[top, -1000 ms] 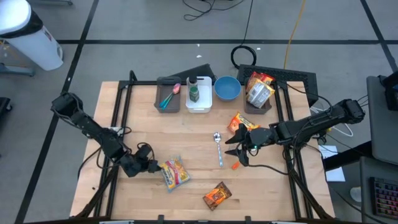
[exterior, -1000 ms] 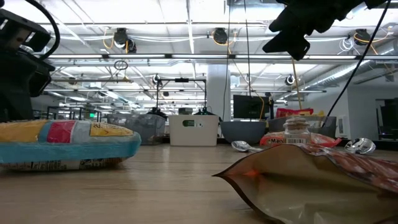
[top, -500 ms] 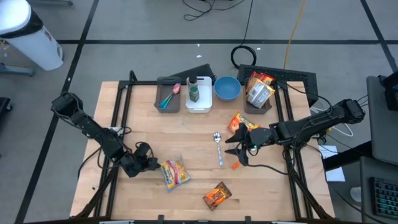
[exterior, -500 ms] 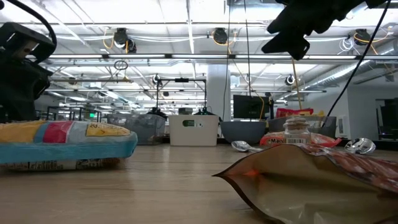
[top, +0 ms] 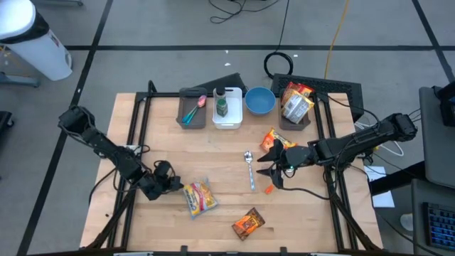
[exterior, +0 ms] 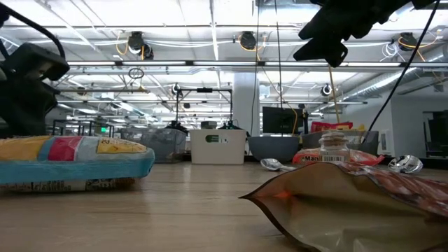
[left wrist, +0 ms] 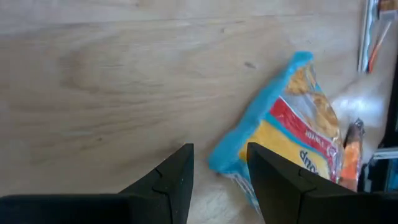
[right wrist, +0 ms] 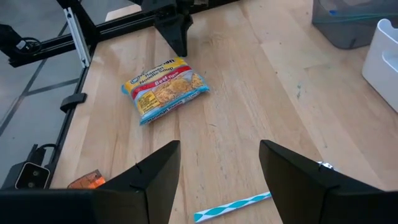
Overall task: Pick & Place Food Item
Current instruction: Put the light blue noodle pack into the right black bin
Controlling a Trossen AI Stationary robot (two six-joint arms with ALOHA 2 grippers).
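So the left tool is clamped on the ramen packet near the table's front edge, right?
Not clamped. The left tool is open and just short of the ramen packet, which lies free on the table, as the left wrist view shows. The packet's place is right.

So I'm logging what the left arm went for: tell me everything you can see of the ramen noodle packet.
The ramen noodle packet is a soft, glossy plastic pouch, yellow with a red band, blue sealed edges and a picture of noodles. It looks sealed and full, lying flat on the wooden table near the front left. The left tool sits open just beside one end, its fingers empty; nothing else touches the packet.
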